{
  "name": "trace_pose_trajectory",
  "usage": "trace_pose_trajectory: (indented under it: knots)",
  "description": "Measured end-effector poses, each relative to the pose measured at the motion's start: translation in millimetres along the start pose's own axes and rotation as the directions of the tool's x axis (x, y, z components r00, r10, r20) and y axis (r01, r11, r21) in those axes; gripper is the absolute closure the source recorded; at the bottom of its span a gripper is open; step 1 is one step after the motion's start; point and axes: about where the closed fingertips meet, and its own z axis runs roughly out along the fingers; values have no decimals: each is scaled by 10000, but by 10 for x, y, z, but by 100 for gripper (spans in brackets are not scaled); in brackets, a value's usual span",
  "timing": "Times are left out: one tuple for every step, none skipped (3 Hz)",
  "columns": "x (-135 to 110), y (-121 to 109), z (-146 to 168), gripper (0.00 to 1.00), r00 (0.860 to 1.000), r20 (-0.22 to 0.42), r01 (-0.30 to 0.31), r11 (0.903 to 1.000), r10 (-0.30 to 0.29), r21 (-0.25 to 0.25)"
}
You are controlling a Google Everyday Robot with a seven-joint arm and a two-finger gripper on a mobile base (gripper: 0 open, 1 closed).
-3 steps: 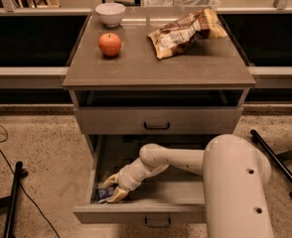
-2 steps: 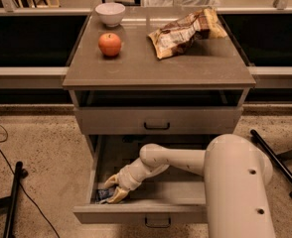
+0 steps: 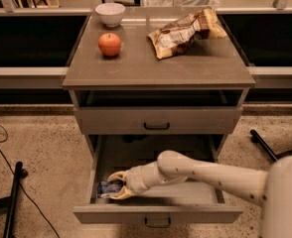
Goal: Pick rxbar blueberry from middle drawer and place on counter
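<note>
The middle drawer (image 3: 195,198) is pulled open at the bottom of the cabinet. The rxbar blueberry (image 3: 105,188), a small dark blue bar, is held up off the drawer floor over the front left corner. My gripper (image 3: 115,186) reaches down into the drawer from the right, with one finger on each side of the bar, closed around it. The bar has been lifted off the drawer floor. The counter (image 3: 158,68) is the flat grey-brown top of the cabinet above.
On the counter stand a red apple (image 3: 109,44), a white bowl (image 3: 110,13) behind it and a tan-and-brown snack bag (image 3: 183,31) at the right. A shut drawer front (image 3: 156,120) sits above the open one. Cables and a black stand leg (image 3: 12,202) lie on the floor at left.
</note>
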Motion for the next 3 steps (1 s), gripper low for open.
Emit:
trace_pose_trajectory:
  knots:
    - [-538, 182, -434, 100, 9948, 668, 707, 9925, -776, 1000]
    - [-656, 232, -1143, 100, 9908, 1221, 316, 9782, -576, 2054]
    - [-403, 46, -2192, 100, 9815, 1741, -1277, 9490, 792, 2882]
